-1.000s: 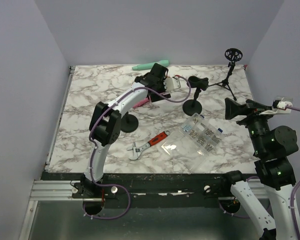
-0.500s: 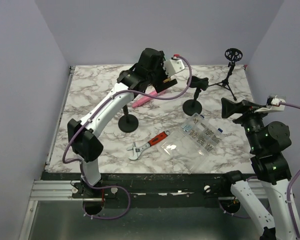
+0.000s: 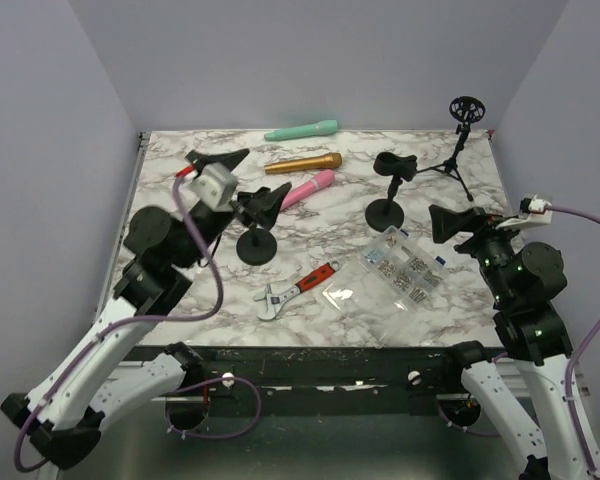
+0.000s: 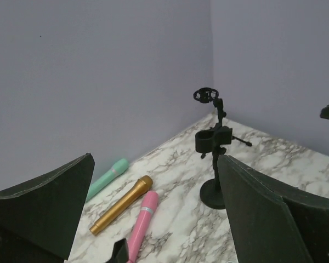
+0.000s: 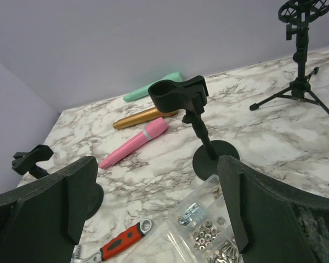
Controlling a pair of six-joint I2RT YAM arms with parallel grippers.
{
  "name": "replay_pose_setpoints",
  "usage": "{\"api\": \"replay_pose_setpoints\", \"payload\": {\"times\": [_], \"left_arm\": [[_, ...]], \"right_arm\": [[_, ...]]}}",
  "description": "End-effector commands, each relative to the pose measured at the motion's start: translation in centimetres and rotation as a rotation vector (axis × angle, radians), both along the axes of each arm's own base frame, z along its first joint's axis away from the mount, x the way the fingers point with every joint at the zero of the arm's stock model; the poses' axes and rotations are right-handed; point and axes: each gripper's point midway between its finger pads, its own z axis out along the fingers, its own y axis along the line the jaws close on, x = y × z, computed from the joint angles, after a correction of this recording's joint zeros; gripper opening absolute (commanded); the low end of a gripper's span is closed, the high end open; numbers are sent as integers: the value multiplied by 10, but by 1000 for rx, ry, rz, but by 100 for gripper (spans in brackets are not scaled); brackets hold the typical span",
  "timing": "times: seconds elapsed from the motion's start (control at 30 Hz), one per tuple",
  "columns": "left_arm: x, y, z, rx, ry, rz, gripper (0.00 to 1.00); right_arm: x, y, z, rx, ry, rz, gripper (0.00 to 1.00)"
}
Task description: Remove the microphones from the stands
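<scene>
Three microphones lie flat on the marble table [image 3: 180, 290]: a green one [image 3: 300, 130], a gold one [image 3: 302, 162] and a pink one [image 3: 305, 188]. None sits in a stand. The round-base stand [image 3: 385, 210] carries a bare clip [image 3: 395, 165]. A second round-base stand [image 3: 256, 243] is at centre left and a tripod stand [image 3: 460, 150] at the back right. My left gripper [image 3: 238, 180] hangs open above the left stand, holding nothing. My right gripper [image 3: 460, 225] is open over the right side. In the left wrist view the gold microphone [image 4: 120, 204] lies low in the frame between the open fingers.
A red-handled adjustable wrench [image 3: 298, 288] and a clear box of small hardware [image 3: 390, 275] lie near the front middle. Purple walls close in the left, back and right. In the right wrist view the box [image 5: 208, 230] is just below the open fingers.
My left arm has risen well up from the far middle of the table, its gripper still open. The gold microphone, hidden under it before, now shows. The right gripper shifted slightly left.
</scene>
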Motion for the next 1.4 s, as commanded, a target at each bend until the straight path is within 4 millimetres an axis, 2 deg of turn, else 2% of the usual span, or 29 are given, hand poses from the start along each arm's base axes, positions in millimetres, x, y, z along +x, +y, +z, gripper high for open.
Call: {"api": "replay_pose_setpoints", "payload": {"times": [0.0,0.13,0.3,0.5,0.57,0.73,1.03,1.27,1.37], "left_arm": [[-36,25,-10,-201,-39,-24,98],[-51,64,-47,-307,41,84,99],[-80,100,-85,-447,46,119,98],[-104,122,-125,-558,65,105,99],[-111,126,-132,-597,65,90,98],[-126,130,-123,-627,2,42,99],[-122,115,-125,-568,22,7,99],[-122,113,-124,-570,17,-1,99],[-126,115,-118,-580,-6,-12,99]], "right_arm": [[-9,8,-6,50,11,50,100],[-17,8,-13,100,33,48,100],[-23,10,-38,152,101,47,100],[-42,27,-53,190,57,168,100],[-51,32,-58,210,27,205,100],[-60,24,-72,301,-11,166,100],[-48,12,-86,333,62,71,100],[-51,11,-81,332,41,72,100],[-55,13,-67,333,11,93,100]]}}
